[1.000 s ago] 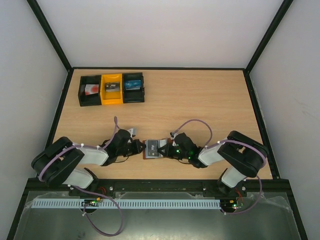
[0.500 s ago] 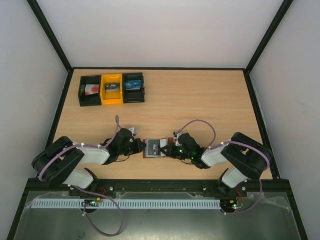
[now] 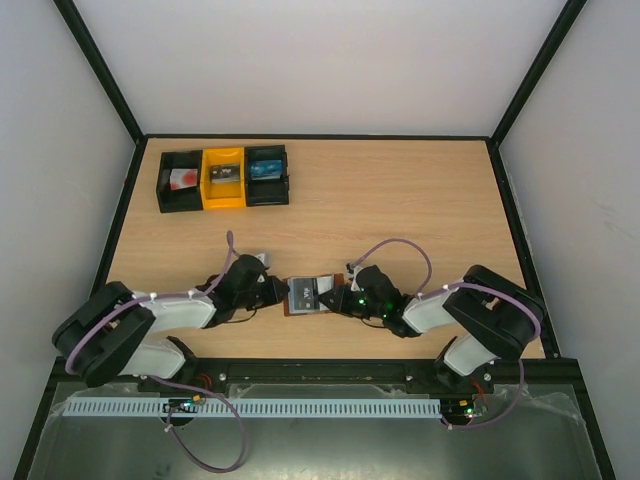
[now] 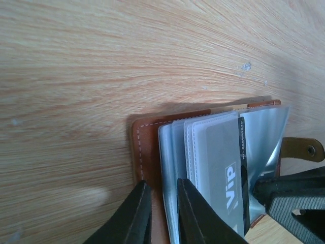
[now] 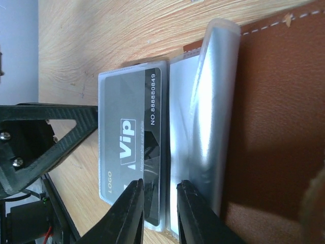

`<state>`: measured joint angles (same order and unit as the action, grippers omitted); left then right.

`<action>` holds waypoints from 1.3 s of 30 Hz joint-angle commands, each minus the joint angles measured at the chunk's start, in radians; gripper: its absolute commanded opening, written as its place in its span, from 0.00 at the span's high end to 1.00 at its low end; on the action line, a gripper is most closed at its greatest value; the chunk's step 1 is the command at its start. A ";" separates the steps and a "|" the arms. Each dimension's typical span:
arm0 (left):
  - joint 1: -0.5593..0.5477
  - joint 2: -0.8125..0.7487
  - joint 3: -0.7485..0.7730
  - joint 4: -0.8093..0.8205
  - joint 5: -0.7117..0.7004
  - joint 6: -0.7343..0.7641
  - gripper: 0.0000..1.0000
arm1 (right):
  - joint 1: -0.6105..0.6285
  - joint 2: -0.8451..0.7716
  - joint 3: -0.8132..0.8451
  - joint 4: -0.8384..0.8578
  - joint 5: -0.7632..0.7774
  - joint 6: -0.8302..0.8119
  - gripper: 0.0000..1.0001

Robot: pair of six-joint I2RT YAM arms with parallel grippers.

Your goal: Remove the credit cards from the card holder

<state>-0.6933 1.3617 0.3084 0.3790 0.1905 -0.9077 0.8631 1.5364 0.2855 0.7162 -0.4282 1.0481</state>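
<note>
Card holder point(image 3: 298, 311) lies open on the bench point(image 3: 400, 200), close to the near edge and about midway along it, between my two claws

Left claw point(image 4: 162, 185) low over the holder's left end. Its fingers stand a little apart and straddle the stitched brown leather edge; I cannot tell whether they press on it

Right claw point(image 5: 160, 184) comes in from the holder's right side. Its fingers stand slightly apart over the near edge of a clear sleeve point(image 5: 213, 101) and the black card point(image 5: 129, 152) inside it. Grasping or released: cannot tell

Black card sits in its sleeve, facing up, with "Vip" and a printed number readable. The sleeve rests on top of the fanned stack of sleeves. No other card can be made out

Brown tab point(image 4: 302, 149) with a stud sticks out at the holder's right end

Three small bins in a row at the far left corner: black point(image 3: 180, 180), yellow point(image 3: 223, 178), black point(image 3: 267, 175), well apart from the holder
</note>
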 commanded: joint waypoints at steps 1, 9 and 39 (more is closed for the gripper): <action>0.003 -0.086 0.047 -0.187 -0.037 -0.005 0.82 | -0.009 0.027 0.010 0.007 0.012 0.001 0.81; -0.001 -0.123 0.067 -0.090 0.048 -0.050 0.81 | -0.010 0.024 0.008 0.012 0.011 0.004 0.82; -0.014 0.111 -0.008 0.053 0.057 -0.039 0.95 | -0.024 0.110 0.032 0.087 -0.032 0.035 0.89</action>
<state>-0.7021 1.4509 0.3298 0.5060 0.2840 -0.9615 0.8490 1.6249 0.3191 0.7761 -0.4576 1.0683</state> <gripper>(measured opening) 0.047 0.145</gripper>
